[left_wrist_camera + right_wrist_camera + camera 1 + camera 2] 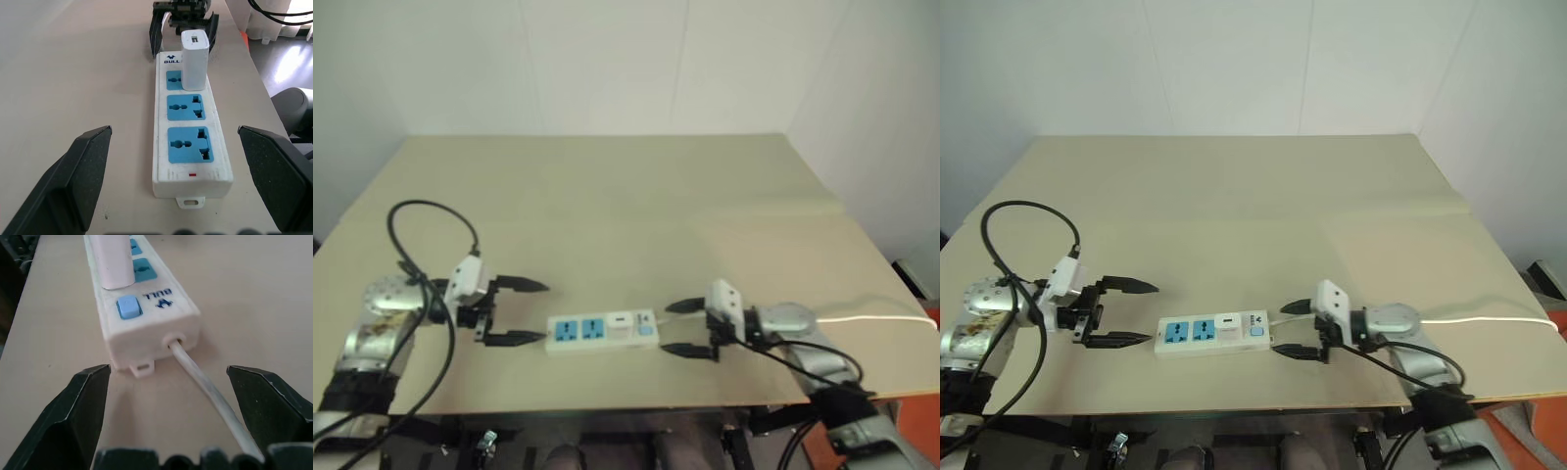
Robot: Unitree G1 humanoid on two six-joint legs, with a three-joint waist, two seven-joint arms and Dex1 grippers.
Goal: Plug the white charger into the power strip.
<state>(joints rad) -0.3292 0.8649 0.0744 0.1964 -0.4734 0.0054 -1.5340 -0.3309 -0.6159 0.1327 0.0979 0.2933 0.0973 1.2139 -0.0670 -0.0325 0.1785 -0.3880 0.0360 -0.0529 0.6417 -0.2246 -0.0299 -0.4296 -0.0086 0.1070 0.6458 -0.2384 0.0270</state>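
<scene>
Power strip point(603, 330) was found lying flat on the desk point(607, 196), near its front edge, with its long axis running across from one arm to the other. The white charger point(194, 59) was seen standing upright in the socket nearest the switch end, so the plugging was judged done. Two blue socket faces were left free toward the left gripper point(517, 311). That gripper's jaws were spread wide and nothing was held; the strip's plain end lay just beyond their tips, apart from them. At the other end, the right gripper point(1291, 328) was likewise held with jaws wide apart and empty, and the thin white cord point(205, 382) was seen leaving the strip and running between them. The charger lay nearer the right gripper than the left. The word "BULL" with a small logo could be read beside the blue switch point(128, 307); no other writing could be made out. Any coming move was judged a clear retreat of both arms along the strip's axis.
</scene>
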